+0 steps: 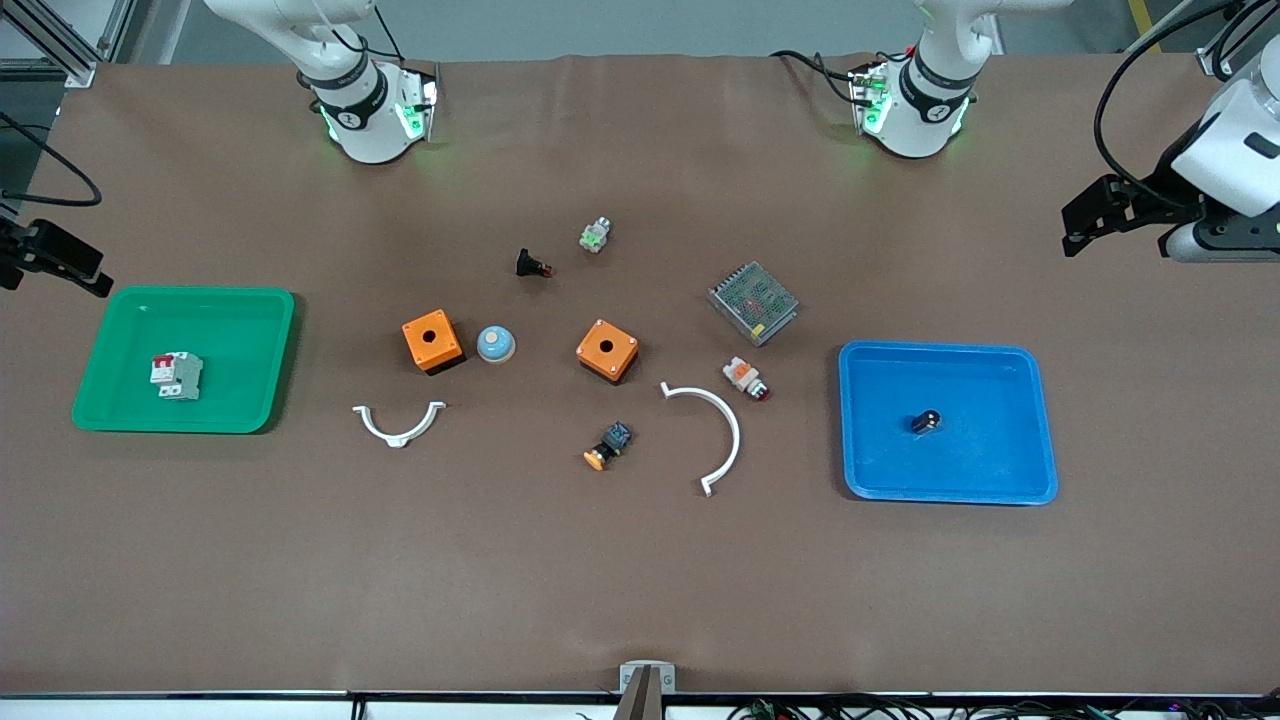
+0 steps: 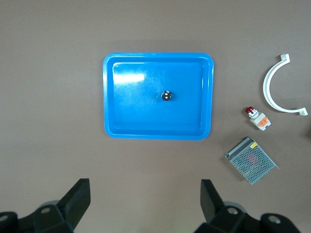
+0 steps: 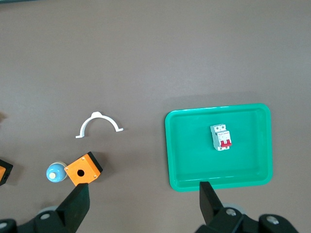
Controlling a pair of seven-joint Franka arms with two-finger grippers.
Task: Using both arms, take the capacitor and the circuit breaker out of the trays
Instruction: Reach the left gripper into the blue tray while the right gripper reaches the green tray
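The capacitor [image 1: 926, 421], a tiny black cylinder, lies in the blue tray [image 1: 1040, 420] toward the left arm's end of the table. It also shows in the left wrist view [image 2: 166, 95]. The breaker [image 1: 176, 376], a white-grey block with red levers, lies in the green tray [image 1: 120, 420] toward the right arm's end, and shows in the right wrist view [image 3: 221, 137]. My left gripper [image 2: 144, 189] is open and empty, high beside the blue tray [image 2: 131, 111]. My right gripper [image 3: 143, 191] is open and empty, high beside the green tray [image 3: 184, 155].
Between the trays lie two orange boxes [image 1: 432, 340] [image 1: 607, 350], a blue dome [image 1: 495, 344], two white curved brackets [image 1: 398, 424] [image 1: 715, 430], a metal mesh box [image 1: 753, 302] and several small buttons [image 1: 533, 265] [image 1: 746, 378] [image 1: 608, 446].
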